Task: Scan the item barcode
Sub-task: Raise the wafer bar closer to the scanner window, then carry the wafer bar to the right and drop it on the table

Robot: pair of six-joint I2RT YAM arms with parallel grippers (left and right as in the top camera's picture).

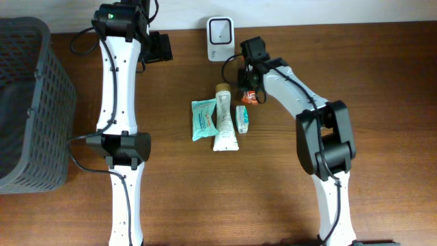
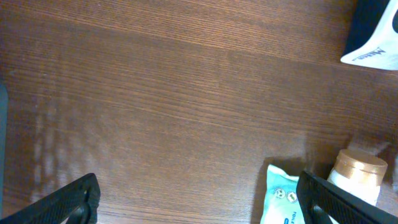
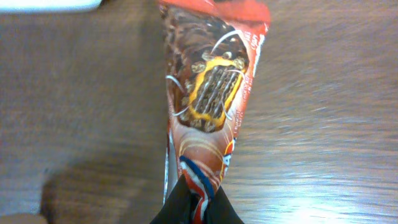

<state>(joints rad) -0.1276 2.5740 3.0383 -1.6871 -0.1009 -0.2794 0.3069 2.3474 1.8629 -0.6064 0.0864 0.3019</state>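
Note:
The item is a red-brown chocolate snack packet [image 3: 208, 93], lying lengthwise away from the camera in the right wrist view. My right gripper [image 3: 198, 202] is shut on the packet's near crimped end. From overhead, the same packet [image 1: 252, 98] is just right of the row of items, with the right gripper [image 1: 248, 89] over it. The white barcode scanner [image 1: 220, 31] stands at the table's back edge, a little left of that gripper. My left gripper [image 2: 199, 208] hangs open over bare wood at the back left [image 1: 161, 48], holding nothing.
A teal packet [image 1: 203, 119], a white tube with a gold cap [image 1: 224, 119] and a small teal-and-white packet [image 1: 242, 117] lie side by side mid-table. A grey mesh basket [image 1: 31, 102] stands at the left edge. The scanner's corner [image 2: 376, 37] shows in the left wrist view.

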